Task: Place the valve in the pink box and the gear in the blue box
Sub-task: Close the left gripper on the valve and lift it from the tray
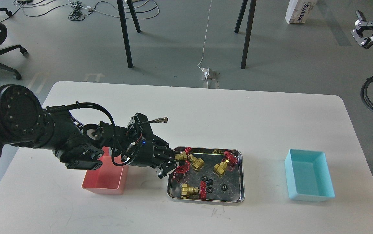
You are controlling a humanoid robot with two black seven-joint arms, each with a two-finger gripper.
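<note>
- Grey floor, cables and black furniture legs lie behind a white bench point(206, 107) seen from above.
- On the bench, a steel tray point(241, 182) sits between the pink box point(103, 180) on the left and the blue box point(308, 177) on the right, each well apart from it.
- Left hand point(172, 163) reaches over the tray's left edge, its fingers pinching a valve point(181, 157) by the brass body, red handwheel hanging below.
- Three more valves and four black gears point(209, 185) lie in the tray.
- Right hand point(363, 31) hangs off the bench at upper right, fingers spread, holding nothing.
- Risk: the held valve is just beside a neighbour point(196, 162); lifting may snag it and drag it along.
- Risk: the grip looks near the fingertips, so the valve may twist or drop before the pink box.
- Risk: the arm already hangs over the pink box and could knock it when swinging back.
</note>
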